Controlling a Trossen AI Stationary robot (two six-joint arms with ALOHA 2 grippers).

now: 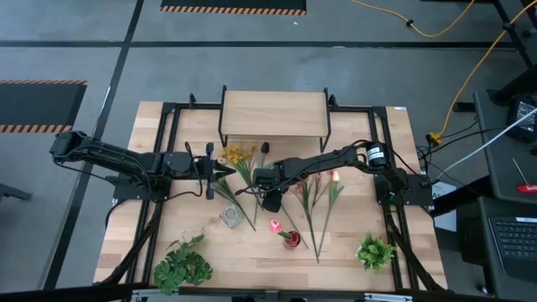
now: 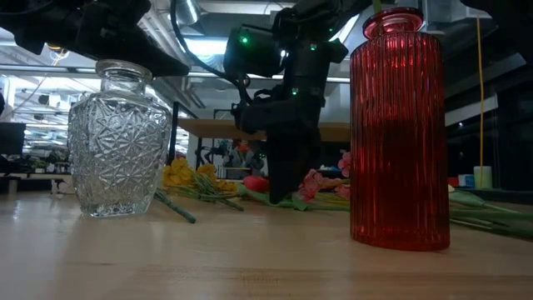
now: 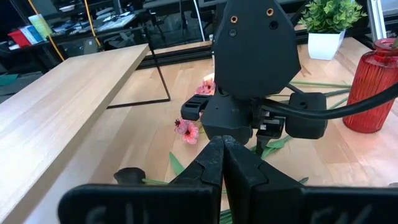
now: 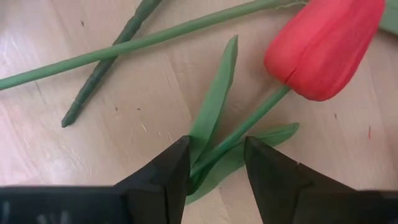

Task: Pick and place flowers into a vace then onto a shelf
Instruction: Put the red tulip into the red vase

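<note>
Several flowers lie on the table in front of the shelf [image 1: 273, 113]: yellow ones [image 1: 237, 154] to the left, pink ones [image 1: 315, 189] to the right. My right gripper [image 4: 217, 171] points down at a red tulip [image 4: 323, 50] lying flat. It is open, with its fingers on either side of the tulip's stem [image 4: 245, 127] and leaves, just below the blossom. In the high view this gripper [image 1: 270, 200] is at mid-table. My left gripper [image 3: 222, 155] waits shut to its left, above the table. A red vase [image 2: 398, 133] and a cut-glass vase [image 2: 119, 142] stand upright near the front.
Two leafy potted plants [image 1: 185, 264] [image 1: 375, 252] stand at the front corners. A pink blossom [image 1: 274, 225] shows beside the red vase [image 1: 291, 240]. Other loose green stems [image 4: 124, 46] lie close to the tulip. The shelf's black legs [image 1: 222, 134] stand behind the flowers.
</note>
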